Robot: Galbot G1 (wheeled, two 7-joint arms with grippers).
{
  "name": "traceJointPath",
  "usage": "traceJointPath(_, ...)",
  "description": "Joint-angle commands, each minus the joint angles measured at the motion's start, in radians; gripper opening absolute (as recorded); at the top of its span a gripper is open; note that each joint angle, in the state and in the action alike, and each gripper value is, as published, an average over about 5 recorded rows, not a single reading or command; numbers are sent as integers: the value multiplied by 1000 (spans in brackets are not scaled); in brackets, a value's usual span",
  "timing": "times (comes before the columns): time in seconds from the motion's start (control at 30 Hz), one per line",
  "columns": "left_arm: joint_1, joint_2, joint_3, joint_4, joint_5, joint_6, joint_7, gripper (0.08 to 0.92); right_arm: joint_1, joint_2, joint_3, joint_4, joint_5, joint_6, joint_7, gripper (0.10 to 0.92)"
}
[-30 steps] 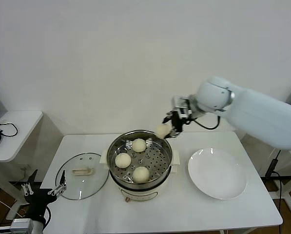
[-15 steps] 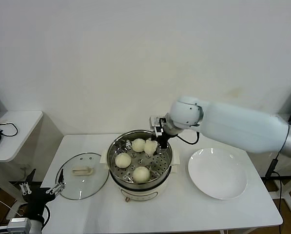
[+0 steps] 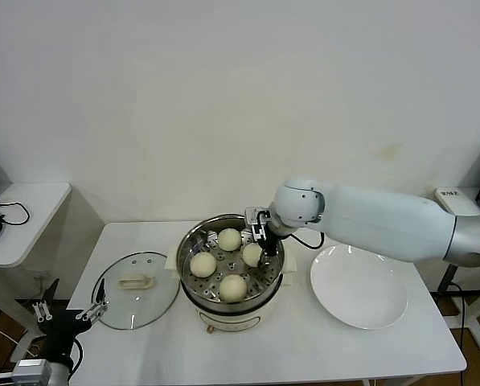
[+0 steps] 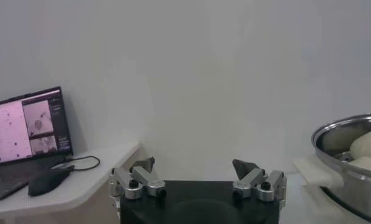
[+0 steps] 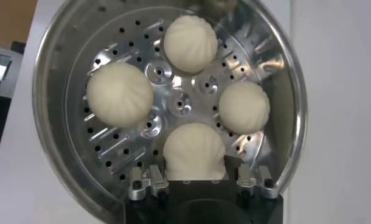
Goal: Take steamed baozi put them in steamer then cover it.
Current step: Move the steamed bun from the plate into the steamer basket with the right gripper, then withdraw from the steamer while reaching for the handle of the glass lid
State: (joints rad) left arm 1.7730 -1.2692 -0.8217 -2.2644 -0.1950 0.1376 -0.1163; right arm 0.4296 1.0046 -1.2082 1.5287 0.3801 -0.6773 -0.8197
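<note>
My right gripper [image 3: 260, 241] has come down into the round shiny steel steamer [image 3: 193, 238] near the table's back edge, still closed on the fourth cream-white round baozi [image 5: 194, 151]; a second ago it hung above the rim. Now all four are inside (only release remains). The clear glass cover [image 3: 137, 301] waits at the left edge, my open left gripper [image 4: 197, 180] beside it.

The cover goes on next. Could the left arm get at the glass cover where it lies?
Probably yes: the cover lies flat on the table, handle up, nothing on it, and the left gripper waits open just beside its rim.
</note>
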Motion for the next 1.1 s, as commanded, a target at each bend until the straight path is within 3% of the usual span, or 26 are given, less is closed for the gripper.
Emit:
traceJointPath(0.03, -1, 1, -1, 0, -2, 0, 0, 823, -22, 11, -10, -23, -37, -5, 7, 611)
traceJointPath(0.27, -2, 0, 0, 3, -1, 0, 1, 823, -27, 8, 13, -19, -32, -3, 10, 617)
traceJointPath(0.53, -2, 0, 0, -1, -1, 0, 3, 823, -7, -29, 83, 14, -15, -1, -6, 795)
traceJointPath(0.67, -3, 2, 0, 0, 0, 1, 4, 823, -3, -75, 161, 80, 29, -3, 21, 820)
traceJointPath(0.77, -4, 2, 0, -1, 0, 1, 5, 823, -16, -116, 208, 135, 93, -5, 127, 822)
traceJointPath(0.9, -8, 1, 2, 1, 0, 0, 5, 823, -125, -200, 309, 237, 199, 10, 393, 823)
traceJointPath(1.1, -17, -2, 10, 12, 6, -1, 6, 823, -597, -315, 680, 360, 202, 209, 768, 823)
